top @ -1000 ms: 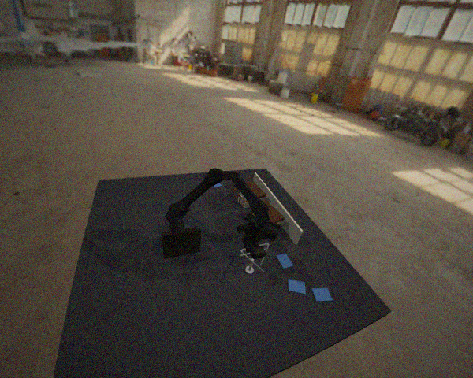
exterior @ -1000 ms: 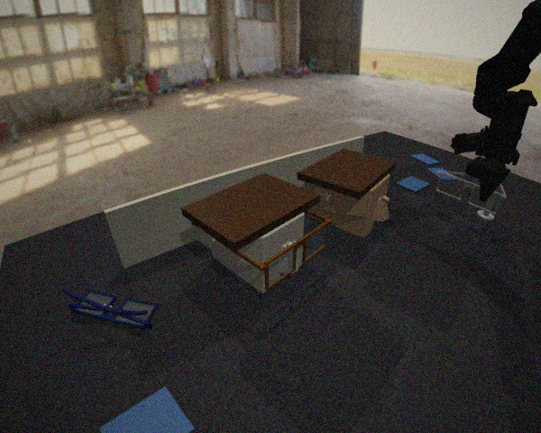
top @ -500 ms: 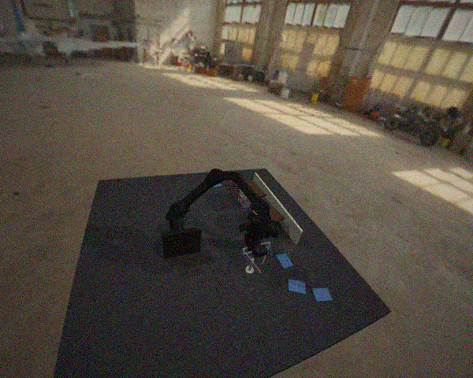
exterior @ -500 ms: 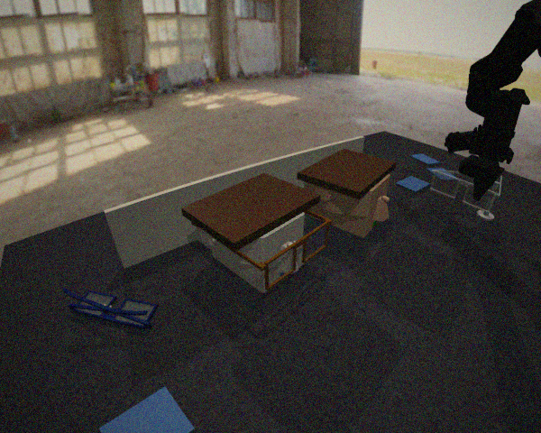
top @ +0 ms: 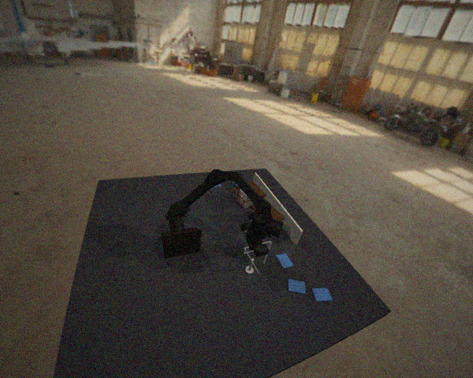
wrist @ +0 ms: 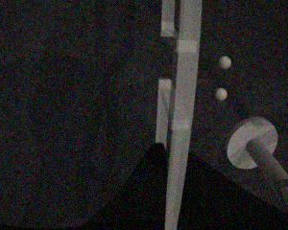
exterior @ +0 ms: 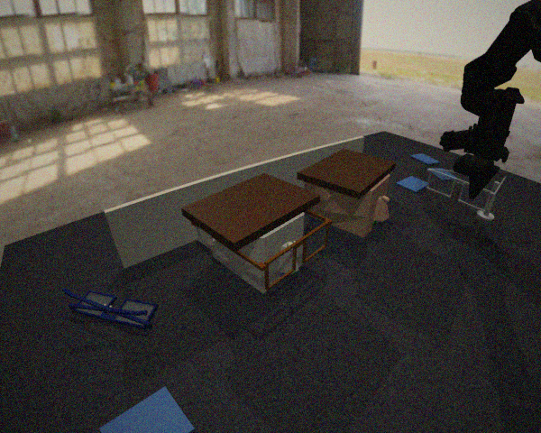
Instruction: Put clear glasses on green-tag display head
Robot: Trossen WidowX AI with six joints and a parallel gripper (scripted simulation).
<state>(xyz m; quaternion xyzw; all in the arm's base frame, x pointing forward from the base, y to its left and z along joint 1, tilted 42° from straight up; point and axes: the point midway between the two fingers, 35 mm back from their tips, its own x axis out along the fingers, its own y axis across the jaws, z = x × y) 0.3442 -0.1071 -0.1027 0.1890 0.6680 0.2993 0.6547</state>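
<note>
My gripper (top: 259,251) (exterior: 473,193) (wrist: 164,152) is shut on the clear glasses (top: 269,242) (exterior: 440,190) (wrist: 186,86). They hang in the air, and their front bar runs up the wrist view with two pale nose pads beside it. A post with a round white base (top: 249,269) (exterior: 485,215) (wrist: 237,144) stands close by; whether the glasses touch it I cannot tell. A tan head (exterior: 362,221) under a brown slab wears no glasses that I can see. A pale head (exterior: 285,233) under another slab wears orange-brown glasses (exterior: 279,255). No green tag is discernible.
A long upright panel (top: 297,236) (exterior: 154,224) stands behind both heads. Blue folded glasses (exterior: 107,308) lie on the dark mat (top: 147,309) (exterior: 354,373). Flat blue squares (top: 296,286) (exterior: 150,414) lie on the mat, several of them near the post.
</note>
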